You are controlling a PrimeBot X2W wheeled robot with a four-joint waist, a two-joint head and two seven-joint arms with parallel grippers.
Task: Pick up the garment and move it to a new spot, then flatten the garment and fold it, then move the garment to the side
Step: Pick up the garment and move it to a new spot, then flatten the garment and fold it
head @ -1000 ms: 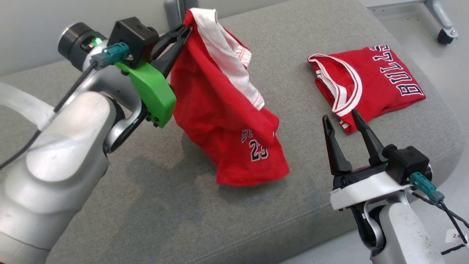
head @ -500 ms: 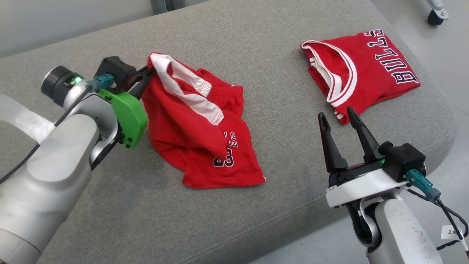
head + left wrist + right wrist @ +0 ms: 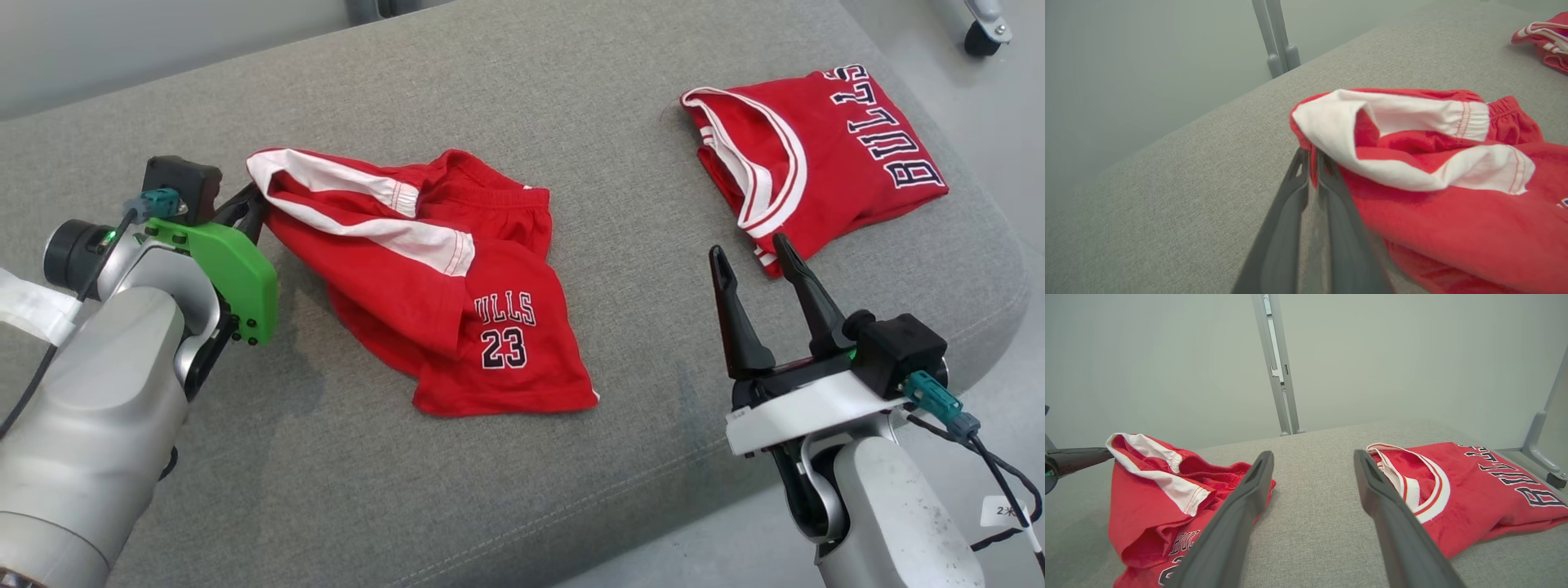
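The garment (image 3: pixel 441 294) is a pair of red shorts with white side stripes and "BULLS 23" print, lying crumpled on the grey cushion (image 3: pixel 571 122). My left gripper (image 3: pixel 255 198) is shut on its white-trimmed edge at the left, holding that corner low over the cushion. In the left wrist view the two fingers (image 3: pixel 1327 179) pinch the red and white hem of the garment (image 3: pixel 1433 196). My right gripper (image 3: pixel 753 251) stands open at the lower right with nothing between its fingers, apart from the shorts (image 3: pixel 1151 494).
A folded red "BULLS" jersey (image 3: pixel 816 155) lies at the cushion's far right, just beyond my right fingertips. The cushion's rounded front edge runs along the lower right, with floor and a caster wheel (image 3: pixel 984 33) beyond. A metal post (image 3: pixel 1276 363) stands behind the cushion.
My left gripper has come down and to the left with the shorts, which hung in the air before and now lie spread on the cushion. The head view shifted too. The right gripper stayed put.
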